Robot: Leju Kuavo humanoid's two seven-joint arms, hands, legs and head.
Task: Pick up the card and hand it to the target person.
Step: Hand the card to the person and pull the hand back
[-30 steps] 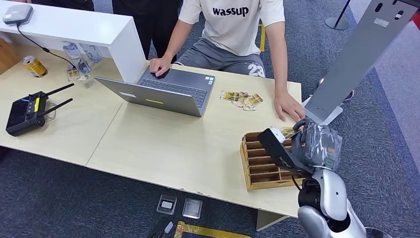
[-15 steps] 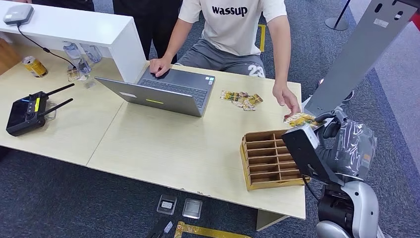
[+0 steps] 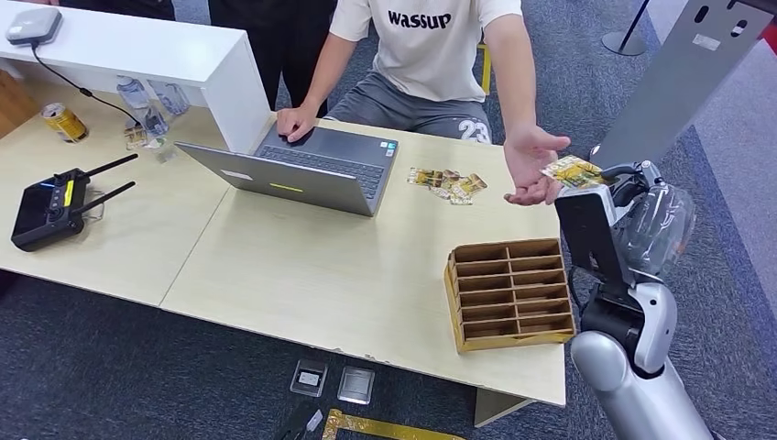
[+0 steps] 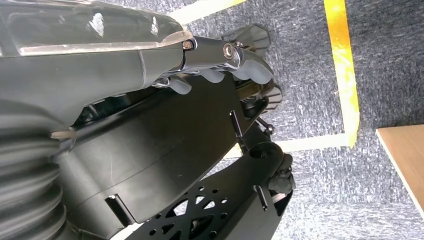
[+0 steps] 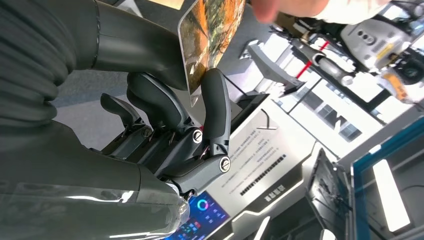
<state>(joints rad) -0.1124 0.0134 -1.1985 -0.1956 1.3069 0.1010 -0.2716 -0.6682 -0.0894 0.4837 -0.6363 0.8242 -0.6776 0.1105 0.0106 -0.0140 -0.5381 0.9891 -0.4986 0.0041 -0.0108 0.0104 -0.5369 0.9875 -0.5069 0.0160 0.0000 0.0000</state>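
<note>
Handover in the making: the robot's right hand (image 3: 632,197) is raised at the right edge of the surface (image 3: 302,266), pinching a yellow-printed card (image 3: 570,170) by one edge; the right wrist view shows the card (image 5: 212,35) clamped between the thick grey thumb and a dark finger (image 5: 216,107), while the other fingers curl loosely below it. The grip on the edge alone leaves most of the card free, which looks chosen so that another hand can take it; the card lies near flat and juts toward the seated person. The silver right arm (image 3: 632,385) rises steeply from the lower corner, the wrist bent so the hand points across the surface's corner rather than down at it; a wooden tray (image 3: 508,293) with many compartments sits just below and to the side, nothing visible in its slots, plausibly the place such cards are drawn from. The left hand (image 4: 220,65) hangs beside the body above grey carpet, its fingers curled in with nothing between them. Beyond the card, the person's open palm (image 3: 530,165) is turned up and sits just beside the card's far edge, close to touching it; whether they meet cannot be told. Farther back lie a small heap of similar cards (image 3: 447,183), an open laptop (image 3: 302,170) under the person's other hand, and a black remote (image 3: 50,206) at the far left.
</note>
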